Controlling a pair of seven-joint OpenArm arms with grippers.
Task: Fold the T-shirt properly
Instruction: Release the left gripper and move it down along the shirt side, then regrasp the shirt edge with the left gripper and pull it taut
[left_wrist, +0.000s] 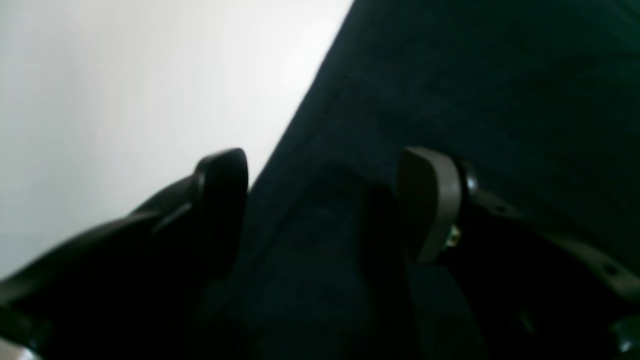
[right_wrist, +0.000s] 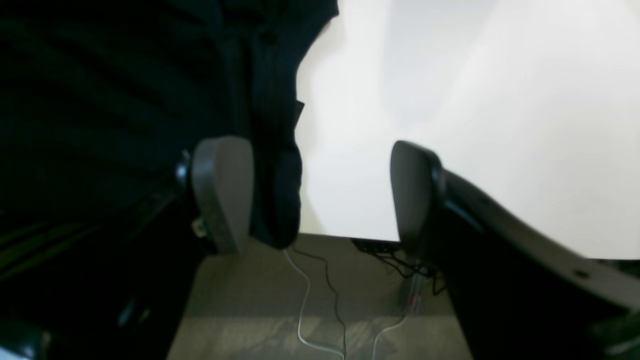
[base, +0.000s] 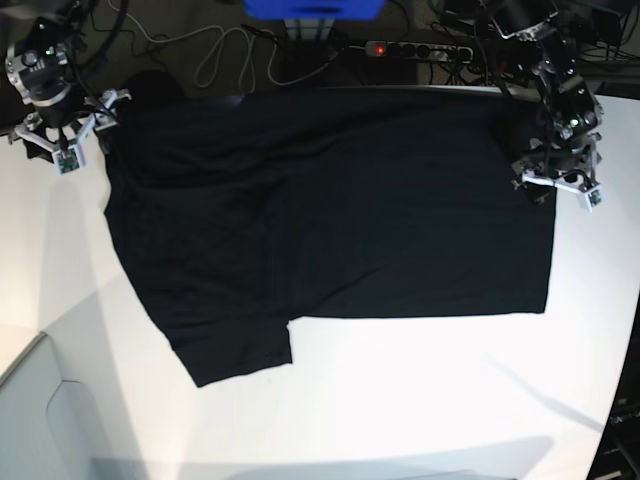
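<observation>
The T-shirt (base: 330, 210) lies spread flat on the white table (base: 420, 400), plain black side up, with one sleeve (base: 235, 350) pointing toward the near edge and its far edge reaching the table's back rim.

The left gripper (left_wrist: 322, 200) sits at the shirt's edge on the base view's right (base: 560, 180). Its jaws stand wide apart, straddling the fabric border: one finger (left_wrist: 220, 195) is over bare table, the other (left_wrist: 430, 200) over black cloth. Nothing is clamped between them.

The right gripper (right_wrist: 320, 192) is at the far corner on the base view's left (base: 62, 125), also spread open and gripping nothing. One pad (right_wrist: 222, 192) rests beside a hanging fold of the shirt (whether it touches is unclear), while the other (right_wrist: 412, 195) is over the table. Below the table edge, cables (right_wrist: 320, 300) trail across the grey floor (right_wrist: 250, 300).
</observation>
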